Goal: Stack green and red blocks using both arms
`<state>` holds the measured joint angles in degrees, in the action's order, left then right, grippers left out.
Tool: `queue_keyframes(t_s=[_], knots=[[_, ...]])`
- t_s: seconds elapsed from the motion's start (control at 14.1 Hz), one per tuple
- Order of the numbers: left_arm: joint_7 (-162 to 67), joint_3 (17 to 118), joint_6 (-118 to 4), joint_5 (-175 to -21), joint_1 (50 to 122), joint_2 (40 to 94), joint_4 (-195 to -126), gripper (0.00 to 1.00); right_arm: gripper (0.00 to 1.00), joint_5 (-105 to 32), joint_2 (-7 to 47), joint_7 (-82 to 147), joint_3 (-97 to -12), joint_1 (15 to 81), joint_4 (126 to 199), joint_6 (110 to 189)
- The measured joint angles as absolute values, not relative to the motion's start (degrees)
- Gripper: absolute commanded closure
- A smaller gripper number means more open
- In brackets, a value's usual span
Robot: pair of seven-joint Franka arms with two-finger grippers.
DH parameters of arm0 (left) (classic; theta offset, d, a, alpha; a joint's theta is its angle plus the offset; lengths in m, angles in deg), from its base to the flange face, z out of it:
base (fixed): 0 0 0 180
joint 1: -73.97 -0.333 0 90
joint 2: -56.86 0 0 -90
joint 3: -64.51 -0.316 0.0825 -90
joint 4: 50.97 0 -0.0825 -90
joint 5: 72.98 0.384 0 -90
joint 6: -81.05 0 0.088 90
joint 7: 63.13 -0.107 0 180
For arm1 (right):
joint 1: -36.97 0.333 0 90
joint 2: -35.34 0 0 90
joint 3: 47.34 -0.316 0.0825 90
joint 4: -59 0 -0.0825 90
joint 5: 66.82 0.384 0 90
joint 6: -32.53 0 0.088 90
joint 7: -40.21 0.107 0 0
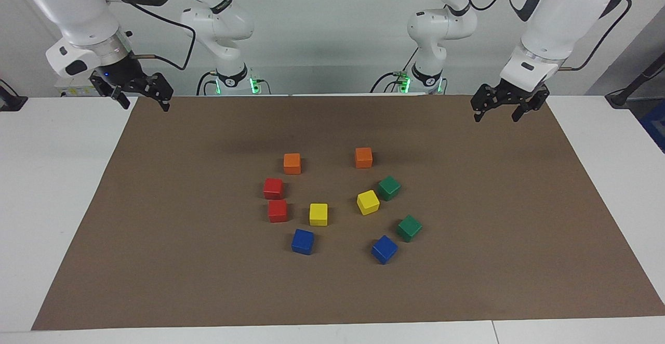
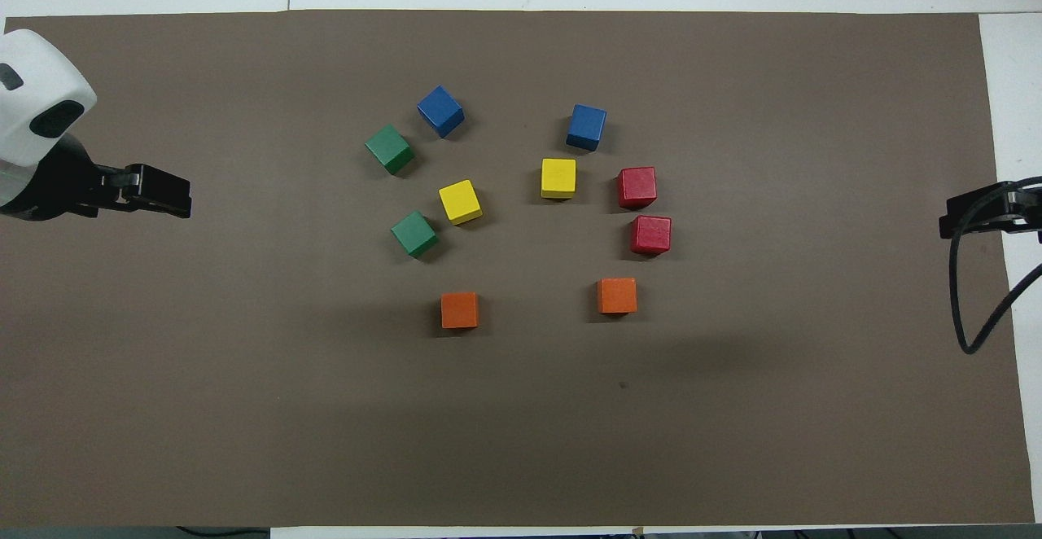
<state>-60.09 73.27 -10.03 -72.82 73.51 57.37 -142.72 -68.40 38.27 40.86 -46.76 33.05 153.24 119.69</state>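
Brown mat (image 1: 156,261) spread over white surface (image 1: 47,188), ten cubes loose near mat's middle, none stacked, none touching.

Two red cubes toward right arm's end: red one (image 1: 273,188) nearer robots, second red (image 1: 277,211) just beside it, farther from robots. Two green cubes toward left arm's end: green one (image 1: 389,188) nearer robots, just beside a yellow cube (image 1: 368,202); second green (image 1: 409,228) farther out, near a blue cube (image 1: 384,249).

Other cubes (not task ones): two orange, (image 1: 292,163) and (image 1: 363,157), nearest robots of the lot; second yellow (image 1: 318,214) beside the farther red; second blue (image 1: 302,241) farther from robots than that yellow.

Left pincer (image 1: 497,113) up in the air over mat near middle of its side edge, left arm's end; fingers spread apart, holding nothing. Right pincer (image 1: 145,102) up over middle of mat's side edge, right arm's end; fingers likewise apart, empty. Both well apart from all cubes, both arms waiting.

Overhead check: left pincer (image 2: 155,191) at mat's side edge, right pincer (image 2: 973,215) at the edge where mat meets bare surface, only partly in view.
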Motion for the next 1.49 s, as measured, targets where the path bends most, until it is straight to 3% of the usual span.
queue_keyframes(t_s=[1.49], knots=[[-56.71, 75.12, -7.21, -72.83, 72.84, 57.66, -141.99, 0.0, 0.0, -68.37, 38.3, 40.88, -46.85, 33.06, 153.46, 119.69]])
